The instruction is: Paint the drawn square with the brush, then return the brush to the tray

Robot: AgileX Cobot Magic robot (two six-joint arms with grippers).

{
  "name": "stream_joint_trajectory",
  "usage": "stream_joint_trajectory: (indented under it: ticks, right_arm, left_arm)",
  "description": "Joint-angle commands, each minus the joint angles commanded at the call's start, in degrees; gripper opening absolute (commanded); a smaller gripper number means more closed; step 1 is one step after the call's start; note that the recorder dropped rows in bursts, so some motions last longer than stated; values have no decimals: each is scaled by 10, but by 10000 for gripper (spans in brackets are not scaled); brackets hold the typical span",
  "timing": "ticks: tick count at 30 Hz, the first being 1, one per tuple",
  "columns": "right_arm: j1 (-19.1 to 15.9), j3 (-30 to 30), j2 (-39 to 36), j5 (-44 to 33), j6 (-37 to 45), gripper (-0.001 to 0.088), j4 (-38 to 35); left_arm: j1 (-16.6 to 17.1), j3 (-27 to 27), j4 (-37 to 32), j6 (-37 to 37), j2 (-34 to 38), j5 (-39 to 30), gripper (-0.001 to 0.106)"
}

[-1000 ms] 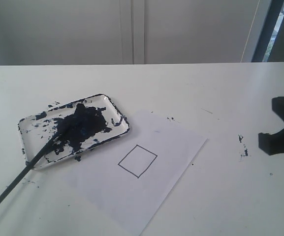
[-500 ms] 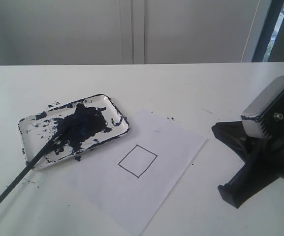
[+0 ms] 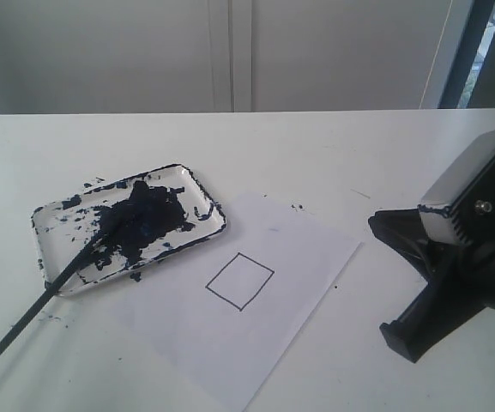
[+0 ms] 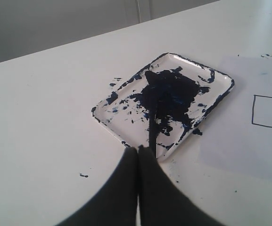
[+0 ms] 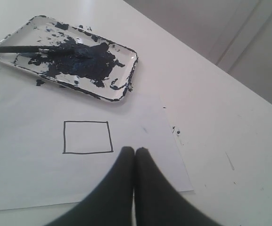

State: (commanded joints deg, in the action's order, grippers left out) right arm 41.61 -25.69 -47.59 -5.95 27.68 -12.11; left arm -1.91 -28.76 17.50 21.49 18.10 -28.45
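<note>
Blue-black and thickly loaded, risks dripping off the brush (image 5: 18,48) onto the paper (image 3: 298,249) outside the drawn square (image 3: 239,281), with left gripper (image 4: 137,149) and right gripper (image 5: 134,149) both closed, empty.

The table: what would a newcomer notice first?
The tray, left of centre, is smeared with dark blue paint, the long black brush lying tip-in and jutting over its edge. Beside it, a paper sheet bears an unpainted drawn square. On the right looms the dark right gripper, shut.
</note>
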Motion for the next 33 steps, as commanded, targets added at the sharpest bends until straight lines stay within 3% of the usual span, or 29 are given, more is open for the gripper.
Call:
stream_joint_trajectory:
  ticks: [3,12,24,33]
  right_arm:
    - [0,0,0,-4,0,0,0]
    - [0,0,1,-3,0,0,-1]
    - [0,0,1,-3,0,0,-1]
    - [0,0,1,-4,0,0,-1]
  left_arm:
    - [0,0,0,0,0,6,0]
    - [0,0,-4,19,25,159,0]
    - [0,0,26,52,131,164,0]
    - [0,0,30,55,238,97,0]
